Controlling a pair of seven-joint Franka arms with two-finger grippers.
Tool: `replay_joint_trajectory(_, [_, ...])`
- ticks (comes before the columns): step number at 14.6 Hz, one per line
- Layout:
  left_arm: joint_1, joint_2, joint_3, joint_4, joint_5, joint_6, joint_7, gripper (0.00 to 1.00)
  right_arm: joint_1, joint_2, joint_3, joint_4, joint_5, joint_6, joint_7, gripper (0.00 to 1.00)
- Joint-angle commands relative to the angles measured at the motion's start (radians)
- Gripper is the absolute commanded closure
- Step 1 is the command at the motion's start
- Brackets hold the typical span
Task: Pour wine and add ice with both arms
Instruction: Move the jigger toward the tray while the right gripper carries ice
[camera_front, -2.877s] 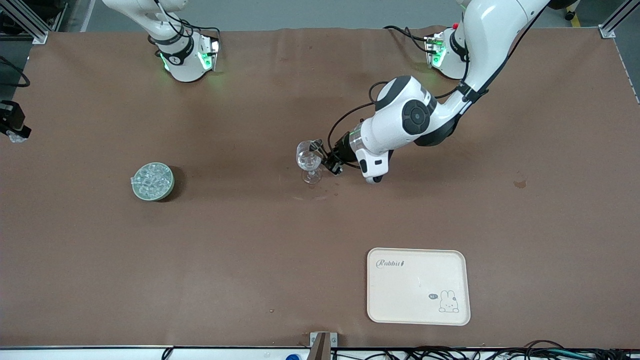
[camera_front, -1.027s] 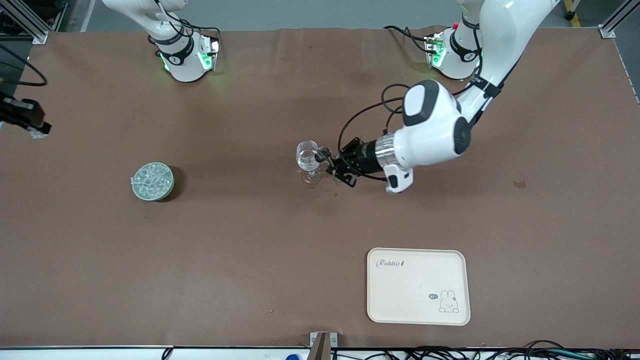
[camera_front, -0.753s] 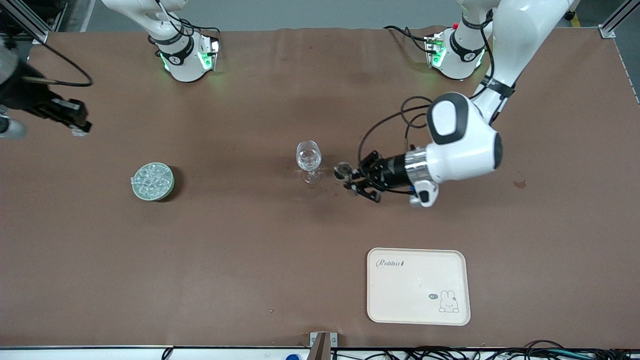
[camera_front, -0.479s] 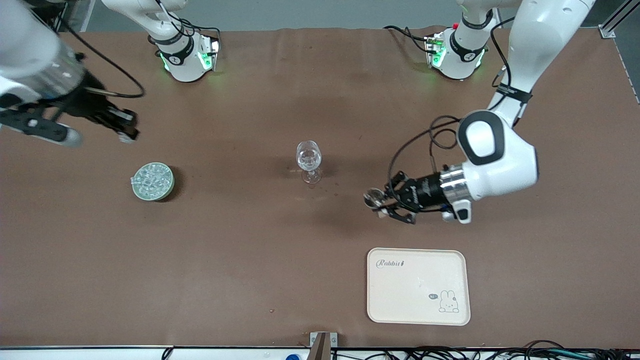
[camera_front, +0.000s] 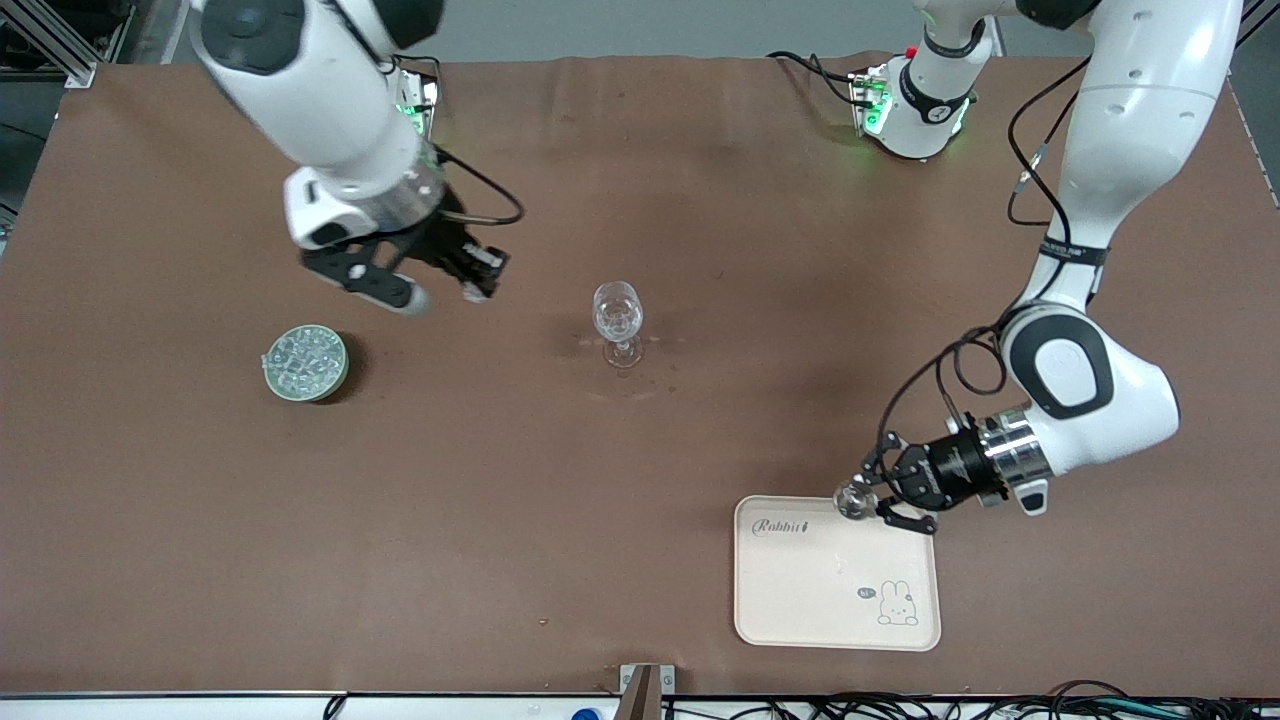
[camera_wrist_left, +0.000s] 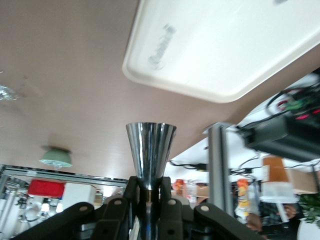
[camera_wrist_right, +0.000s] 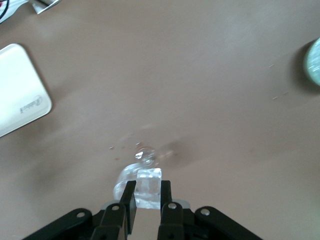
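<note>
My left gripper (camera_front: 868, 500) carried the steel cup (camera_wrist_left: 150, 155) from glass (camera_front: 617, 322) to tray (camera_front: 836, 610) | right wrist shows right gripper (camera_wrist_right: 148, 195) clamping an ice cube (camera_wrist_right: 148, 190).

Ice (camera_front: 305, 360), many small clear cubes, is filling a pale green bowl (camera_front: 338, 380) sitting near the right arm's end of the desk. One clear cube (camera_wrist_right: 148, 189) is being gripped between the fingers of the right tool (camera_front: 478, 272), hanging over the desk between the bowl and the clear stemmed glass (camera_front: 617, 322) standing upright mid-desk. The left tool (camera_front: 872, 495) is gripping a shiny metal cup (camera_wrist_left: 150, 156) by its narrow base, over the edge of the cream tray (camera_front: 800, 600).
</note>
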Motion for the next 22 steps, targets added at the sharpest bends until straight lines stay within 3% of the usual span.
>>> replay_joint_trajectory(1, [0.002, 0.071, 0.063, 0.073, -0.096, -0.033, 0.043, 0.99, 0.079, 0.068, 0.006, 0.019, -0.031, 0.027, 0.112, 0.99])
replay_joint_trajectory(5, [0.002, 0.148, 0.145, 0.078, -0.309, -0.045, 0.237, 0.99, 0.177, 0.153, 0.006, 0.001, -0.076, 0.032, 0.192, 0.99])
replay_joint_trajectory(9, [0.008, 0.212, 0.153, 0.080, -0.439, -0.050, 0.401, 0.99, 0.202, 0.176, 0.006, -0.074, -0.120, 0.136, 0.209, 0.99])
replay_joint_trajectory(15, [0.028, 0.255, 0.162, 0.070, -0.607, -0.072, 0.520, 0.99, 0.205, 0.229, 0.006, -0.074, -0.174, 0.147, 0.222, 0.99])
replay_joint_trajectory(22, [0.008, 0.289, 0.159, 0.070, -0.769, -0.072, 0.607, 0.98, 0.231, 0.251, 0.006, -0.076, -0.177, 0.162, 0.244, 0.98])
